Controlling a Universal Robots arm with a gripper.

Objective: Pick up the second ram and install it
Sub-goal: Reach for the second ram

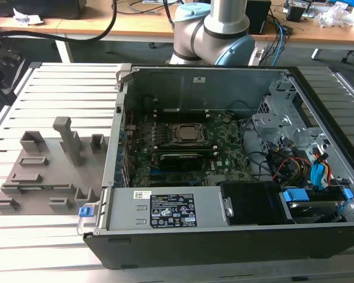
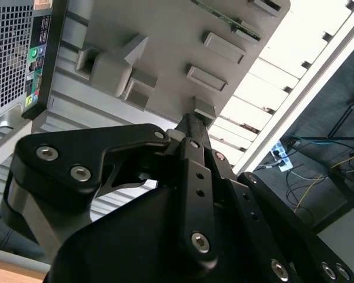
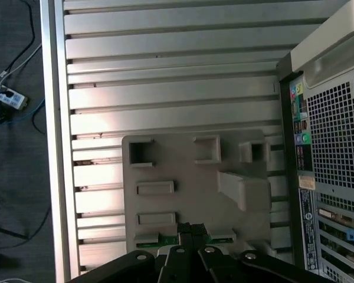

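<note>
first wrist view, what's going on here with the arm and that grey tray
The arm's gripper hangs above the grey holder tray, which lies on the slatted table beside the open computer case. Its fingers look closed together with nothing between them. The second ram, a thin green stick, sits in a slot at the tray's edge, just past the fingertips in the first wrist view. It has not yet been picked up or installed.
</note>
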